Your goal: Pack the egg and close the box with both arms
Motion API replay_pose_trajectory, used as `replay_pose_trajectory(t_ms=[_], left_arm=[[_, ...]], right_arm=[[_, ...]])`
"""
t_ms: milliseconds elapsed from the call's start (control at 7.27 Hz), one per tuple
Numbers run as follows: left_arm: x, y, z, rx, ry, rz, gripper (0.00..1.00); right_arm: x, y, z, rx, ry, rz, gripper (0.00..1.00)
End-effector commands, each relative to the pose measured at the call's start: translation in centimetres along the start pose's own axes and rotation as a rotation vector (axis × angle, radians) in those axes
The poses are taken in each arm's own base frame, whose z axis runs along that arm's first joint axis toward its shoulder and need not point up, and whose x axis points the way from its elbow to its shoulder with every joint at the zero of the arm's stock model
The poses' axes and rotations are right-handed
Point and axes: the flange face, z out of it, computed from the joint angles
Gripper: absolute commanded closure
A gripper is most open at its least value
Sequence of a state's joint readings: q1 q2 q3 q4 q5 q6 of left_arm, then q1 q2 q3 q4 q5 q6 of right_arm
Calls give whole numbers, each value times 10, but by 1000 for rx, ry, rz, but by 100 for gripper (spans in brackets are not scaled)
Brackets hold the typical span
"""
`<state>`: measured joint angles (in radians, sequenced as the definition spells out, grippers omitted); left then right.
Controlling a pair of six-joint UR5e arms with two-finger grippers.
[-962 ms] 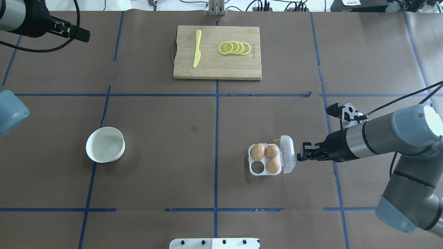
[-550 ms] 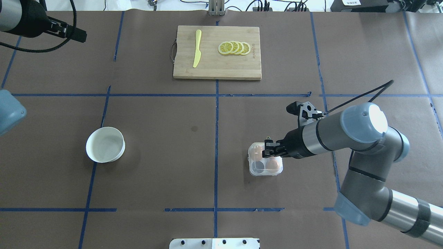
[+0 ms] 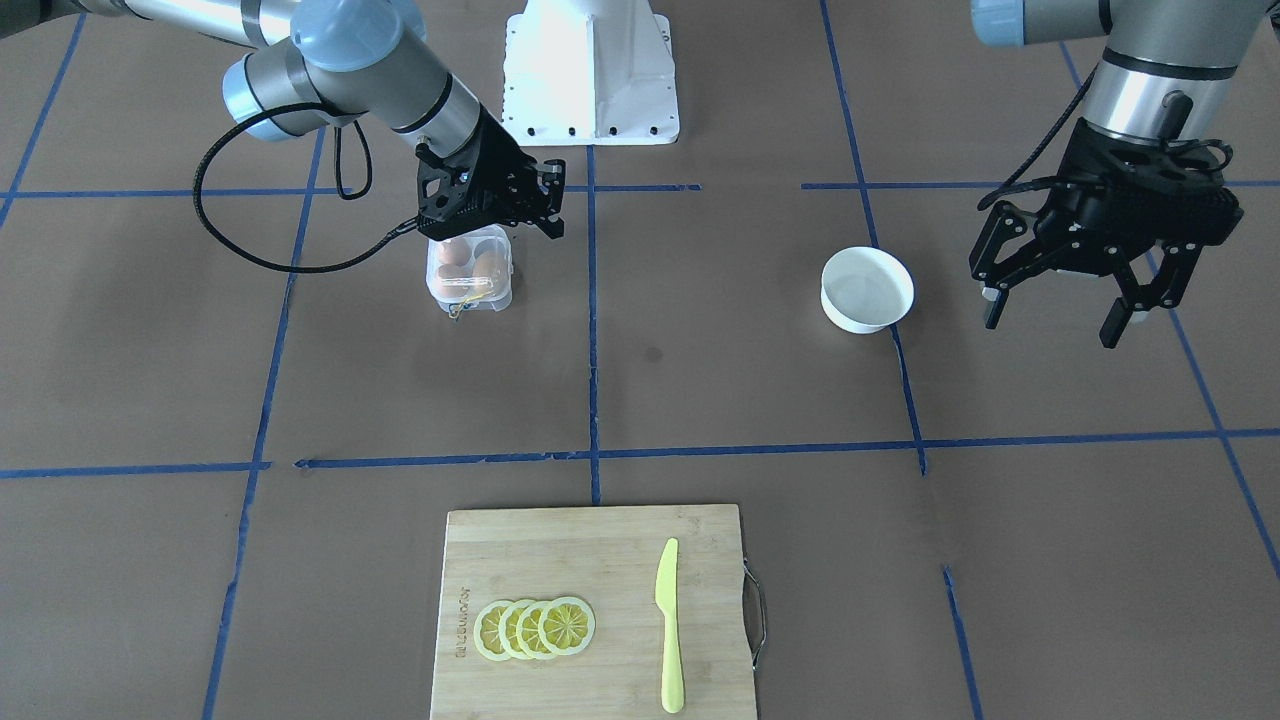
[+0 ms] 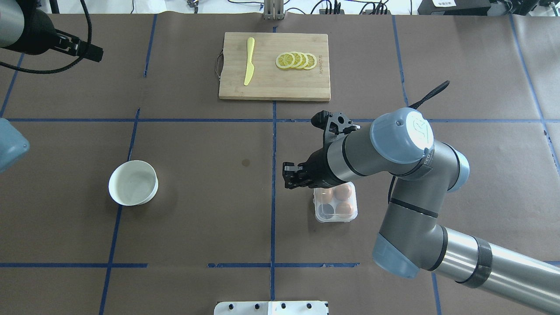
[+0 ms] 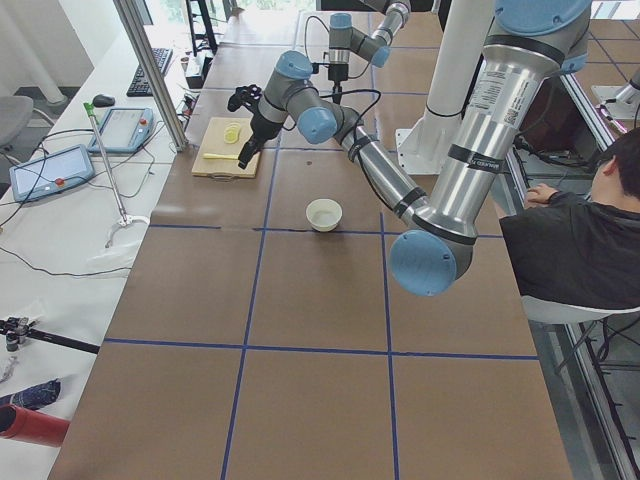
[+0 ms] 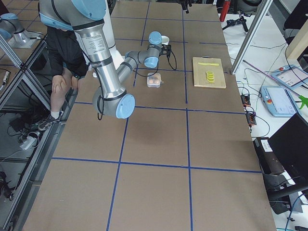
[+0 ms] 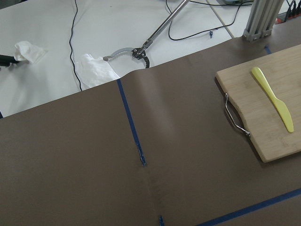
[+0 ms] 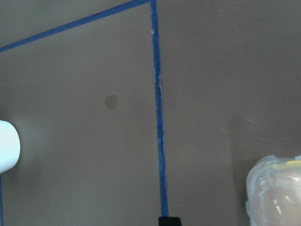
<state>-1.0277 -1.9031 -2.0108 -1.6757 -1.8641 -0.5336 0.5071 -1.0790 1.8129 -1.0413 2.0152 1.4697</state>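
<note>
The clear egg box [image 4: 336, 203] stands right of the table's middle with its lid down over the cups. Three tan eggs show through the lid, one at the right back [image 4: 345, 191]; the front left cup is empty. The box also shows in the front view [image 3: 470, 272] and in the lower right corner of the right wrist view [image 8: 277, 193]. My right gripper [image 4: 286, 176] hovers just past the box's back left corner, looks shut and holds nothing; it also shows in the front view [image 3: 553, 205]. My left gripper [image 3: 1050, 322] is open and empty, raised beyond the bowl on my far left.
An empty white bowl [image 4: 133, 182] stands on my left half of the table. A wooden cutting board [image 4: 274, 66] at the far middle carries a yellow knife [image 4: 249, 61] and lemon slices [image 4: 296, 60]. Blue tape lines cross the brown table cover.
My right gripper has swept left across the box, from beside the upright open lid to past its left edge. The lid now lies shut. My left gripper has drifted slightly left.
</note>
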Motion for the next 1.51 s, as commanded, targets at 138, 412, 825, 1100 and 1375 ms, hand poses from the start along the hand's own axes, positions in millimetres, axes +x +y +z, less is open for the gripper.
replay_pose_trajectory(t_ms=[138, 412, 825, 1100, 1375], left_arm=[[-44, 31, 14, -90, 5, 148, 0], [-111, 50, 5, -124, -40, 235, 0], [-220, 76, 14, -218, -65, 319, 0], [-282, 89, 15, -260, -100, 272, 0], [-343, 122, 22, -302, 5, 208, 0]], right_arm=[[-12, -41, -54, 128, -16, 13, 0], [6, -84, -103, 196, 124, -10, 0], [82, -169, -194, 163, 433, -197, 0], [192, -201, -273, 36, 550, -315, 0], [308, -190, -331, -65, 575, -423, 0]])
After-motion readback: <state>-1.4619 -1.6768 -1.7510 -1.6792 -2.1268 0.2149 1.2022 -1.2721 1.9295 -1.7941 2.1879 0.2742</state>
